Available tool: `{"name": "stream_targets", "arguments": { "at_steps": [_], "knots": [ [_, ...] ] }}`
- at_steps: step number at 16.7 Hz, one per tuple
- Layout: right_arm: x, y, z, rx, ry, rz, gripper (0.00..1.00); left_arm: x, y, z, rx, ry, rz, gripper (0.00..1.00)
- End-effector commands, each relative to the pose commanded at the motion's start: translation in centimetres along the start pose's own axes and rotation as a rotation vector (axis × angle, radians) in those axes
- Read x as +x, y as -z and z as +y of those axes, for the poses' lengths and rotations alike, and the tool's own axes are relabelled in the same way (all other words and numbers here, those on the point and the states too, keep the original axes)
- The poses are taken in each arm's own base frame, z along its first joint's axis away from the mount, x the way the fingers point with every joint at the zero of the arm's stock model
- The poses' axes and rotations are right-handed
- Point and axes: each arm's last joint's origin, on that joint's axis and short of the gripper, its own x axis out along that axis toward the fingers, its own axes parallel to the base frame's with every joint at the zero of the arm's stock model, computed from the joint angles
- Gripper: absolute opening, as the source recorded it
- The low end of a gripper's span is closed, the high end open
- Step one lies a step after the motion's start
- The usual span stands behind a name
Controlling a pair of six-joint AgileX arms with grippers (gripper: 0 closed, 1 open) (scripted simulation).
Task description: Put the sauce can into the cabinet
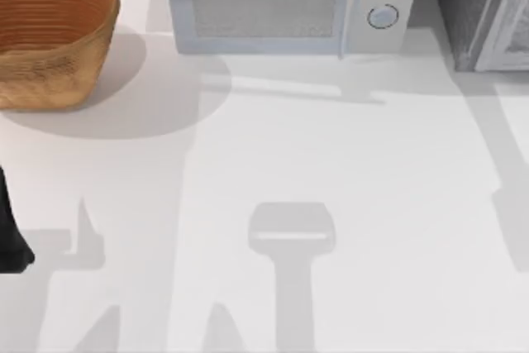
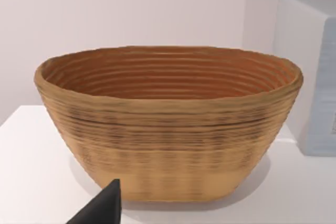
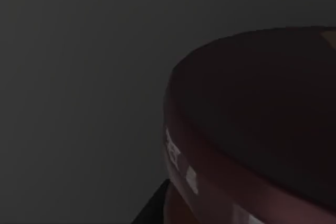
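Left arm (image 1: 11,241) parked at the left edge of the surface (image 1: 331,146), near side, seen as a dark shape. One dark tip of the left claw (image 2: 103,208) low in the left wrist view, pointed toward the woven basket (image 2: 168,129). Whether released or clenched: cannot tell.

Basket (image 1: 51,35) standing upright at the far left of the surface, brown and ribbed, with a wide oval rim. Just to its right, at the far middle, the white microwave (image 1: 281,2) with two round knobs on the right of its front. Basket and microwave apart, with a strip of bare surface between.

Cabinet (image 1: 475,10) at the far right corner, dark grey and speckled, with a pale framed door, cut off by the picture's edge. Close beside the microwave, on its right.

Right wrist view dark. Very close before that camera, a rounded maroon top with a band and small pale marks below the rim, probably the sauce can (image 3: 252,129). Grey, dim space around it. State of the right claw: cannot tell.
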Motion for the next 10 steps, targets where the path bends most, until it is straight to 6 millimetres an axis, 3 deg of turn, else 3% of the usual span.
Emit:
{"name": "stream_targets", "arguments": {
  "at_steps": [4, 10],
  "knots": [
    [0.0, 0.0, 0.0, 0.0, 0.0, 0.0, 0.98, 0.0, 0.0, 0.0, 0.0, 0.0, 0.0, 1.0],
    [0.0, 0.0, 0.0, 0.0, 0.0, 0.0, 1.0, 0.0, 0.0, 0.0, 0.0, 0.0, 0.0, 1.0]
  ]
}}
